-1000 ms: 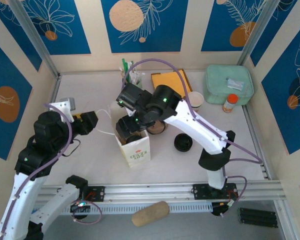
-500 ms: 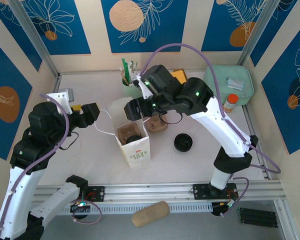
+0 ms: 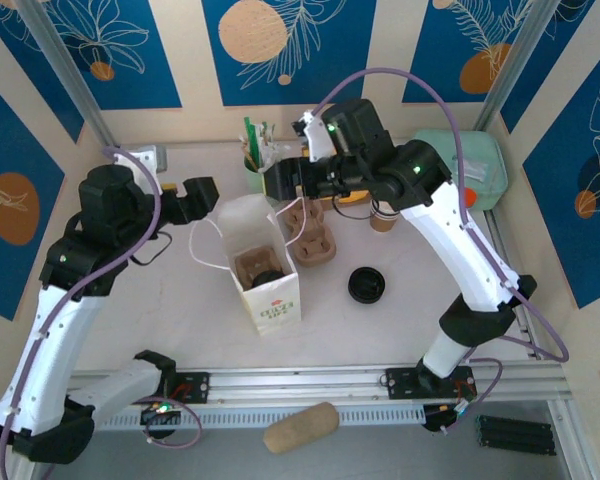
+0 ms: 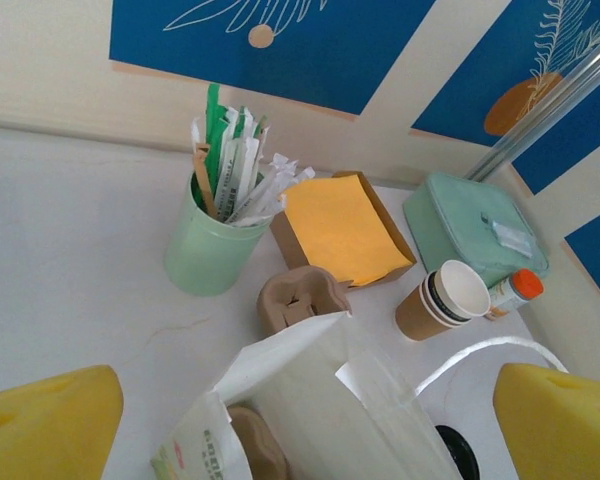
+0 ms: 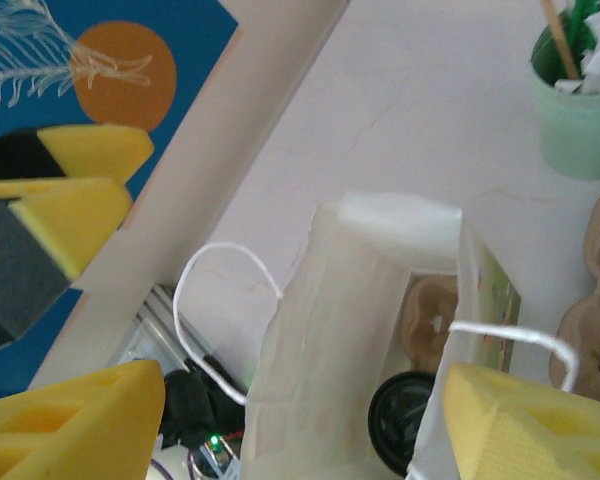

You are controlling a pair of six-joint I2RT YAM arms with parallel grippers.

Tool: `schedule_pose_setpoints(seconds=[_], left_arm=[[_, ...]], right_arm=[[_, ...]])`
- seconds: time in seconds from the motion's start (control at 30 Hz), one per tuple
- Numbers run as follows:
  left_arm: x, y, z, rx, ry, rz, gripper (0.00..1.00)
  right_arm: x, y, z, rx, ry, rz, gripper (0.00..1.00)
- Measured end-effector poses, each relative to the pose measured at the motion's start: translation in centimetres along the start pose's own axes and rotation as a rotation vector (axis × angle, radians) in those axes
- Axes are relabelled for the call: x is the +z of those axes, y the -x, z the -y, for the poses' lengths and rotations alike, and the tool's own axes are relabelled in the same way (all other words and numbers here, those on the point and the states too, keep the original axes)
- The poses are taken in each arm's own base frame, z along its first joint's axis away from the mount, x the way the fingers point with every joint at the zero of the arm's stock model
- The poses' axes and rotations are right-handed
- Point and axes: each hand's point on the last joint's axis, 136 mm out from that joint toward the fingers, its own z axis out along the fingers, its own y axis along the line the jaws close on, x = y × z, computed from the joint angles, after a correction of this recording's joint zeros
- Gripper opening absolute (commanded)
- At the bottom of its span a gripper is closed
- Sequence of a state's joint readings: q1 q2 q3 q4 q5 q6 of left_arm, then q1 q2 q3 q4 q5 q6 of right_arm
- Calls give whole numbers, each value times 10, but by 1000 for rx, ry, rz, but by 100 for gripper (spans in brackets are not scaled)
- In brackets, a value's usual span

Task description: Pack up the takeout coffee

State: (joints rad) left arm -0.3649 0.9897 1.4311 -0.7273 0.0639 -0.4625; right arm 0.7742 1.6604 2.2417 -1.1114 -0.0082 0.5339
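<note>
A white paper bag [image 3: 272,300] with thin cord handles stands upright on the pale table [image 3: 180,310], its mouth open. Deep inside it sits the coffee [image 5: 400,408], of which the round, glossy black lid shows. It stands beside a brown tray [image 3: 250,262] of rough moulded pulp that is also in the bag.

The left pincer [image 4: 308,405] is open, its blocky yellow foam pads [image 4: 45,420] wide apart and empty, just left of the bag's rim. The right pincer [image 5: 302,400] is also open. Its yellow pads are spread above the bag's mouth and grip nothing.

Just right of the bag lies a second pulp tray [image 3: 312,238] with round sockets. A loose black lid [image 3: 366,285] rests on the table to the bag's right. Farther back stand a smooth pale-green tumbler [image 4: 205,250] packed with paper-wrapped straws, a flat brown box [image 4: 345,228] with a yellow-orange top, and a stack of tan cups [image 4: 445,300] with white insides. Beyond the cups lies a soft mint-green pouch [image 4: 475,225].
</note>
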Motion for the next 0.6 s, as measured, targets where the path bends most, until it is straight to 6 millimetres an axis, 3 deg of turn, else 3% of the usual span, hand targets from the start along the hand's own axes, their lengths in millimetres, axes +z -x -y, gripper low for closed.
schedule_pose_setpoints(seconds=[0.37, 0.6], left_arm=[[23, 30, 13, 28, -19, 23, 99], [54, 27, 9, 44, 0, -32, 99]], right_arm=[[-12, 52, 60, 101, -4, 116, 74], [16, 72, 112, 192, -15, 103, 68]])
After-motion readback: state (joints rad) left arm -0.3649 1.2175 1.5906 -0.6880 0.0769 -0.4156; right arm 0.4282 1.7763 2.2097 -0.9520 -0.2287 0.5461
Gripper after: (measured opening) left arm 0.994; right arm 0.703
